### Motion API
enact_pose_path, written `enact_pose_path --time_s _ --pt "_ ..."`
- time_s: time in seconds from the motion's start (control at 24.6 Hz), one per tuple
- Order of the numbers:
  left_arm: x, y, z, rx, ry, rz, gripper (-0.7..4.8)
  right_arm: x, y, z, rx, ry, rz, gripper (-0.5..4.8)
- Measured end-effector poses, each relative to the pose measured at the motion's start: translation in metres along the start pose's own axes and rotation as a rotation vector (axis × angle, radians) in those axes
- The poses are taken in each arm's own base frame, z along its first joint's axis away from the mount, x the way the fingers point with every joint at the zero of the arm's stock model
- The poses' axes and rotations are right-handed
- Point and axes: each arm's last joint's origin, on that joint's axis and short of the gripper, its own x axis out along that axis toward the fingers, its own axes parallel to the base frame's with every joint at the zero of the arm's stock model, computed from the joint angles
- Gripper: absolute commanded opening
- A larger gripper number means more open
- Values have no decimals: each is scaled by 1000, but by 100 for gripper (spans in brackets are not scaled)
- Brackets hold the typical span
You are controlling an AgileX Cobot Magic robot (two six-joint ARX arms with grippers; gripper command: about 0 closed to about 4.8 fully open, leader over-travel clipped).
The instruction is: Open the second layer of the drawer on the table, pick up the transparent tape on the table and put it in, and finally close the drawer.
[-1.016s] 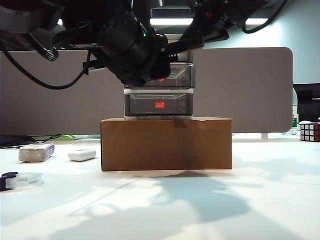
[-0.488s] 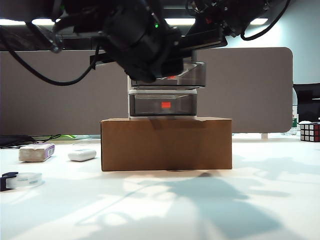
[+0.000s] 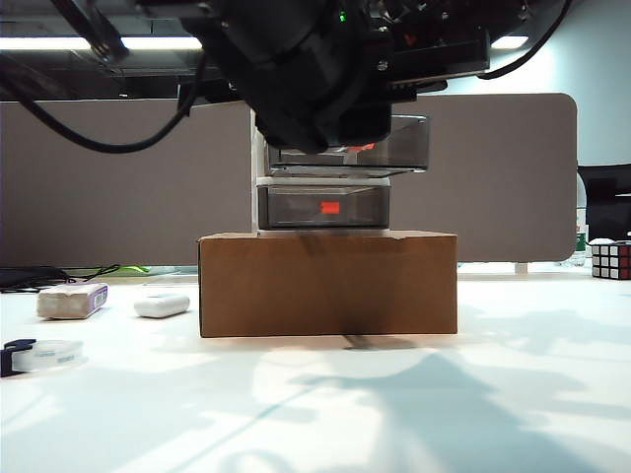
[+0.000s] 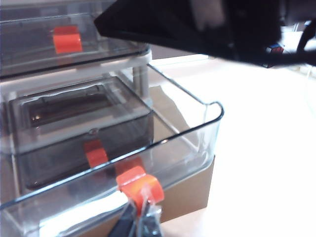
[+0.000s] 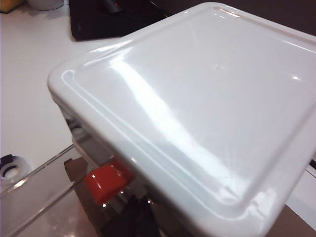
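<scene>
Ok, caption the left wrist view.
Left gripper jaws pinch the red-orange tab of the pulled-out smoky translucent middle drawer.

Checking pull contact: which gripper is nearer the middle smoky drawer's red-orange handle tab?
Left. The left gripper is shut on the middle drawer's red-orange tab, the drawer pulled out. The right gripper sits higher, by the top drawer's red tab under the white cabinet top.

a grey partition panel (image 3: 513, 177) stands under a bright ceiling strip light (image 3: 128, 43).

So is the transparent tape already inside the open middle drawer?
No, the transparent tape lies on the table, and the pulled-out middle drawer holds nothing.
</scene>
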Motion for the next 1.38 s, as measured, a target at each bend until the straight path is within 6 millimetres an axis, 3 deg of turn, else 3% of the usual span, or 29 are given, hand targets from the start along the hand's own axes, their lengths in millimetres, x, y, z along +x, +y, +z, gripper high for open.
enact_pose_path --time_s 0.08,0.24,0.33,0.49,0.53,0.61,0.77,0.81,0.93,0.98,1.22,1.38 --pt "-2 0 0 14 11 1 5 0 0 0 4 -1 2 -5" --pt "-9 2 5 36 28 4 188 0 0 0 8 -2 3 -5" --pt "-14 4 11 37 26 3 217 0 0 0 15 -1 3 -5" --pt "-38 10 27 82 54 -30 216 0 1 -1 27 7 9 -5" --pt "-50 19 37 112 69 -20 215 -1 1 -1 34 16 12 -5" --pt "-57 31 42 154 100 19 215 -2 2 0 38 12 20 -5" --pt "-64 71 38 230 186 96 204 -9 4 4 52 0 39 -5" --pt "-65 79 38 228 204 95 199 -11 5 6 52 -4 42 -5" --pt "-66 111 35 188 248 88 115 -15 7 7 58 2 57 -5" --pt "-65 129 34 150 262 110 115 -19 9 8 63 7 62 -5" --pt "-48 183 29 25 367 -5 117 -35 16 15 66 10 73 -5" --pt "-38 209 16 -69 485 -112 167 -47 21 21 60 0 70 -5"
